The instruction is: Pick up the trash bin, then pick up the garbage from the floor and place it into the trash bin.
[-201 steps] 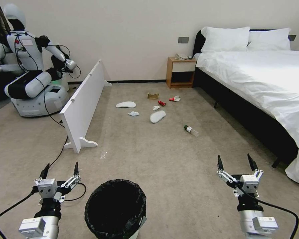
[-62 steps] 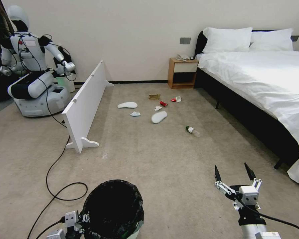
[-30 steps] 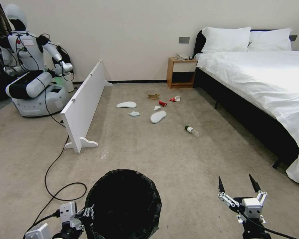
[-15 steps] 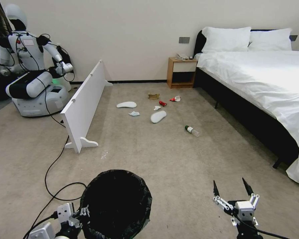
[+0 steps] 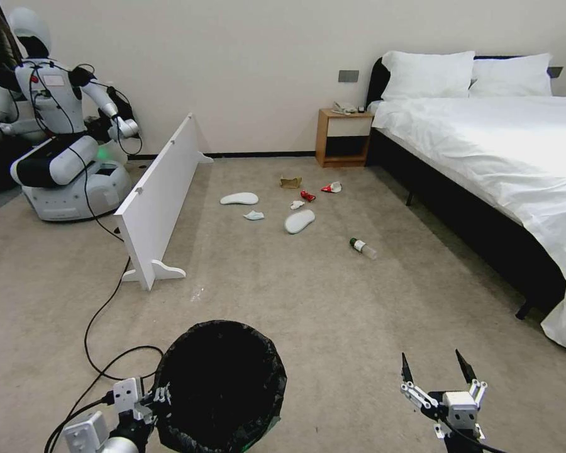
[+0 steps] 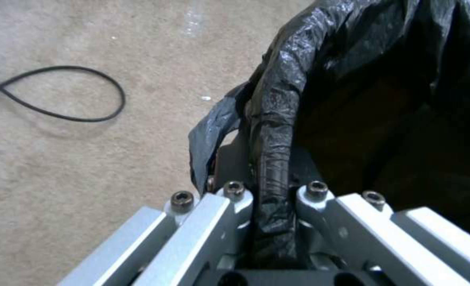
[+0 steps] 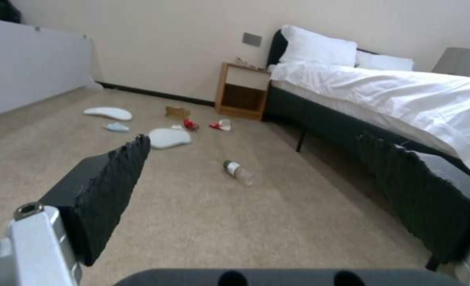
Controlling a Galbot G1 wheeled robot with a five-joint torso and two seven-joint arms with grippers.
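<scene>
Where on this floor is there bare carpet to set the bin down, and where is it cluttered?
Bare carpet lies between the trash bin, gripped at its rim by the left gripper, and the bottle, and around the open right gripper beside the bed. It is crowded near the nightstand, where slippers and wrappers lie, and along the cable.

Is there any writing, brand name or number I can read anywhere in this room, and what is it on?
No text here can be read.
Small clear plastic bottle on the carpet: has a label band, too small to read.
Crushed red wrapper: no legible print.
White humanoid robot by the wall: a pale patch on its chest, too blurred to read.
Black-bagged round trash bin: no marking visible.
</scene>
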